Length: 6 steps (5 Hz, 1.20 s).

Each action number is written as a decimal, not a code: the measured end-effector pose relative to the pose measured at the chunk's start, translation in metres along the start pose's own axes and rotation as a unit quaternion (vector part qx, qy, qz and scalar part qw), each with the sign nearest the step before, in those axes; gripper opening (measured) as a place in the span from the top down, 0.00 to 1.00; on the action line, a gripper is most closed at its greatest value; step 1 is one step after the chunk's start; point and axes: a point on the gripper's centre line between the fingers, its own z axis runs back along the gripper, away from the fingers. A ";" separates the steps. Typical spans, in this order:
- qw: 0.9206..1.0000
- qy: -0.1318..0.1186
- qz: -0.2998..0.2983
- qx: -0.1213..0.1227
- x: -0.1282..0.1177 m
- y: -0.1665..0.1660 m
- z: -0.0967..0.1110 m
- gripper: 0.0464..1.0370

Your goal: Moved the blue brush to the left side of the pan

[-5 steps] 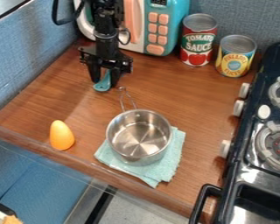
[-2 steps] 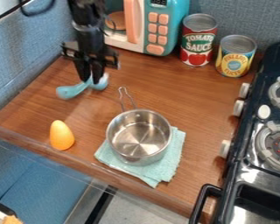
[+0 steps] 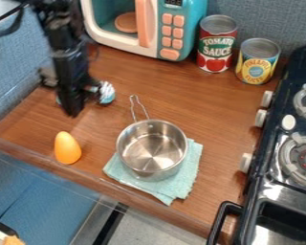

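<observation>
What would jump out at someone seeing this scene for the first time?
Probably the shiny metal pot, sitting on a pale teal cloth near the middle of the wooden counter. The bright orange egg-shaped object stands out to its left in the picture. Behind them, the black robot arm hangs down at the upper left, beside a teal toy microwave with peach-coloured buttons.

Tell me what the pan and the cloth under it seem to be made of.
Pan: looks like polished metal, perhaps stainless steel; its silvery inside shows bright, streaky reflections. Cloth: apparently soft woven fabric, maybe terry, with a matte, lightly textured surface.
</observation>
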 end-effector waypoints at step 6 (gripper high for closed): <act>0.987 -0.069 -0.144 0.002 0.063 -0.010 0.022 0.03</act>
